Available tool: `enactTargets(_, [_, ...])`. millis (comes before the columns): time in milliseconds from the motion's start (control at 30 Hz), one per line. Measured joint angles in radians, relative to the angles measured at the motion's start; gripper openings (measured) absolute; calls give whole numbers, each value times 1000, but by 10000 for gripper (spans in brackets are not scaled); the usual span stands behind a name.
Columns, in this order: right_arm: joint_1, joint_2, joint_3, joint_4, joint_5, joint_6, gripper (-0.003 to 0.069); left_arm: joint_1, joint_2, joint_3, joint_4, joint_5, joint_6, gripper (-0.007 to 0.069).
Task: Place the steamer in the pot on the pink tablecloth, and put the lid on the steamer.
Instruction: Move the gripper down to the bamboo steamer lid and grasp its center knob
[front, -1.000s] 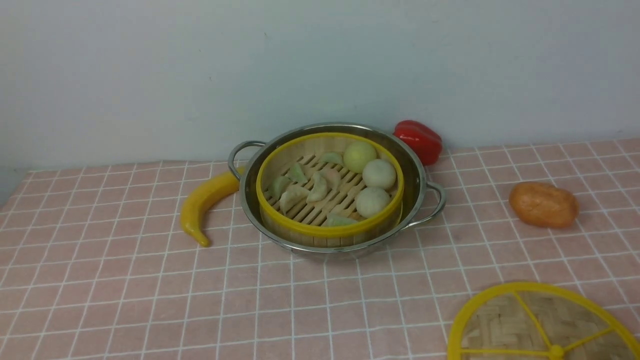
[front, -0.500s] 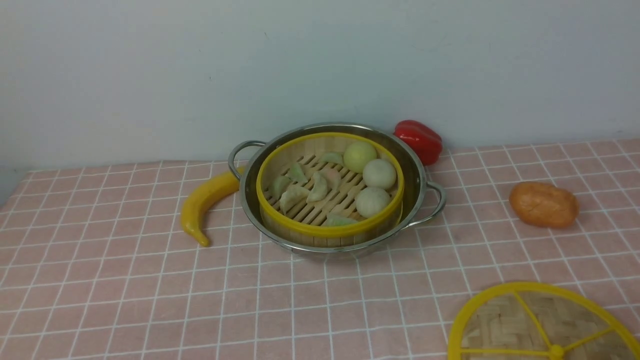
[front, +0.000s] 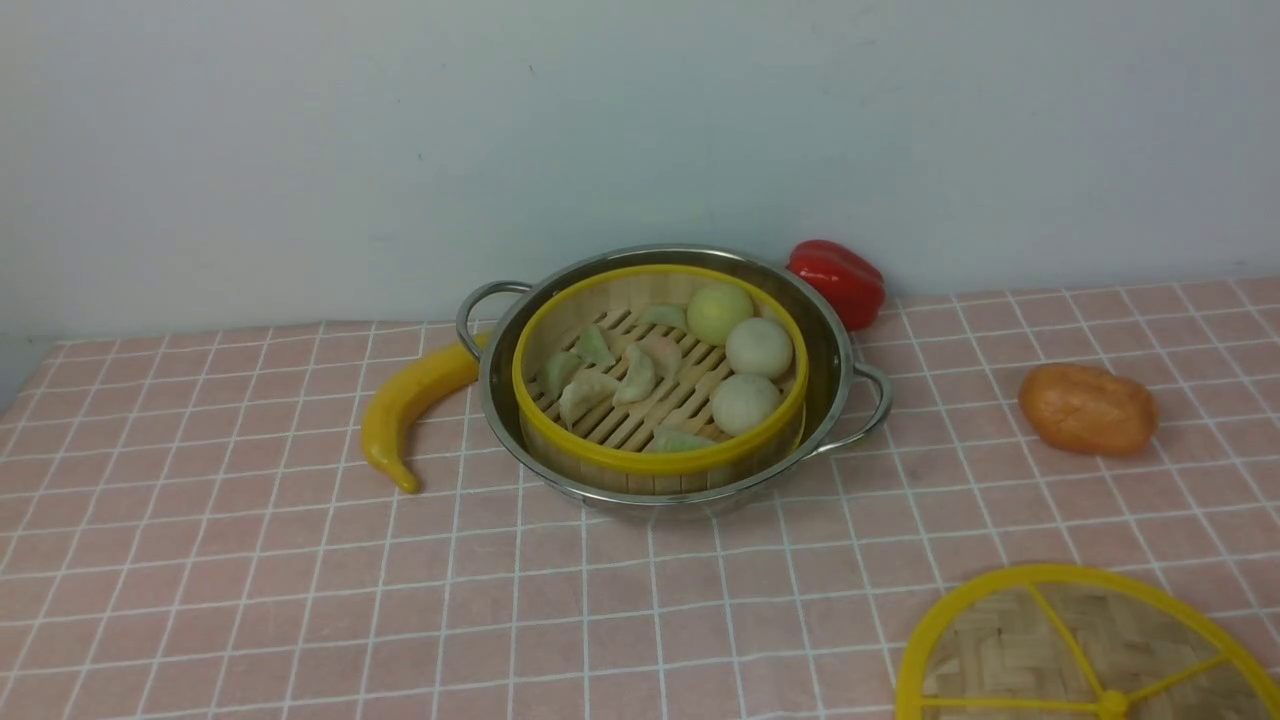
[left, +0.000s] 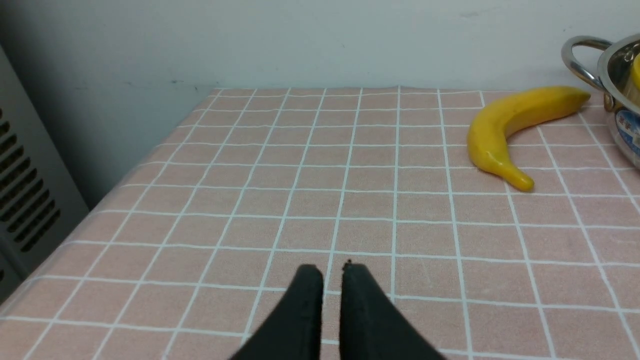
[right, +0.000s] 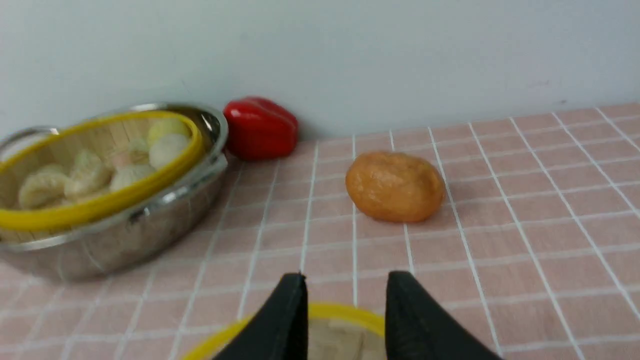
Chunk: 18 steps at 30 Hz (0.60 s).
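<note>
The yellow-rimmed bamboo steamer (front: 660, 462) is seated in the steel pot (front: 842, 350) on the pink gridded tablecloth (front: 250, 560); the woven yellow-spoked lid (front: 1000, 650) is laid apart, front right. The left claw (left: 332, 272) is clenched empty; the right claw (right: 345, 282) is spread above the lid

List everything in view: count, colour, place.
tablecloth: one, pink, white grid, under everything
pot: one, steel, middle of tablecloth
steamer: one, bamboo, yellow rim, in the pot
buns: three, pale, in the steamer
dumplings: several, pale green, in the steamer
lid: one, bamboo, yellow rim, near right corner
banana: one, yellow, left of pot
pepper: one, red, behind pot, right
potato: one, orange-brown, right of pot
left gripper: one, black, nearly shut, over tablecloth
right gripper: one, black, open, over lid
</note>
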Motion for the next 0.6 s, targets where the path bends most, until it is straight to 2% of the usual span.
enactTargets(167, [0, -3, -236, 43, -6, 16, 240, 0, 0, 0, 0, 0, 0, 73])
enactTargets(267, [0, -5, -406, 132, 18, 24, 240, 0, 0, 0, 0, 0, 0, 83])
enactTargets(433, [0, -6, -529, 229, 14, 20, 240, 0, 0, 0, 0, 0, 1, 88])
enactTargets(533, [0, -7, -574, 266, 100, -12, 240, 0, 0, 0, 0, 0, 1, 96])
enactTargets(567, [0, -3, -613, 279, 235, -61, 240, 0, 0, 0, 0, 0, 1, 97])
enactTargets(600, [0, -2, -617, 281, 269, -74, 240, 0, 0, 0, 0, 0, 1, 96])
